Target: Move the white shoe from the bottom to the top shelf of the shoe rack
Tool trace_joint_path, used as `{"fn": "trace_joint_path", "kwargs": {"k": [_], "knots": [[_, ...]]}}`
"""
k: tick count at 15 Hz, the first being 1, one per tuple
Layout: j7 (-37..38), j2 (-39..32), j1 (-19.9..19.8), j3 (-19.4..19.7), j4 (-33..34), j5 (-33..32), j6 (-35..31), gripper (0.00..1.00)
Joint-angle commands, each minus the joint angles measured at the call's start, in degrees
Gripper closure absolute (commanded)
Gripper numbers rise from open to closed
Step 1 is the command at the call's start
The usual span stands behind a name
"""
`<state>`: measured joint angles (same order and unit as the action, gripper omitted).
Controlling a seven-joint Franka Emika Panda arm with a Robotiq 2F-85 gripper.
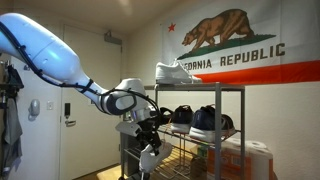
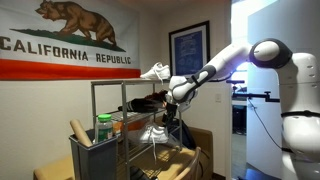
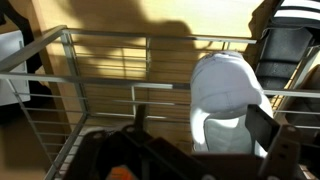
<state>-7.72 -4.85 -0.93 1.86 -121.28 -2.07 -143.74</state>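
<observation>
**Jaws low at the rack, fully open**

My arm (image 1: 55, 55) reaches in from the side toward the shoe rack (image 1: 241, 125), with the wrist bent down in front of the lower wire tiers. The white shoe (image 3: 225, 100) fills the right half of my wrist view, in front of the rack's wire bars. In both exterior views it shows only as a pale shape directly under the jaws, well below the top shelf (image 1: 205, 88). The jaws are dark and mostly lost against the wire and shadow. They stand fully open, and have no hold on the shoe.

A second white sneaker (image 1: 175, 72) sits on the top shelf at the end nearest the arm. Two dark sneakers (image 1: 205, 121) rest on the tier beneath it. A California flag (image 1: 245, 45) hangs on the wall behind. In an exterior view, a green-lidded container (image 2: 105, 128) stands beside the rack.
</observation>
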Motion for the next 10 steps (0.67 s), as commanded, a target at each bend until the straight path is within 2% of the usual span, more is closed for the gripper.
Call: {"fn": "trace_joint_path", "kwargs": {"k": [1, 6, 10], "knots": [[-1.3, -2.9, -0.2, -1.0, 2.8, 2.5, -2.7, 0.00], [-0.8, -5.1, -0.2, -1.8, 3.2, 2.3, -5.7, 0.00], [-0.3, -5.8, -0.4, -1.6, 2.5, 1.6, -5.2, 0.00]]}}
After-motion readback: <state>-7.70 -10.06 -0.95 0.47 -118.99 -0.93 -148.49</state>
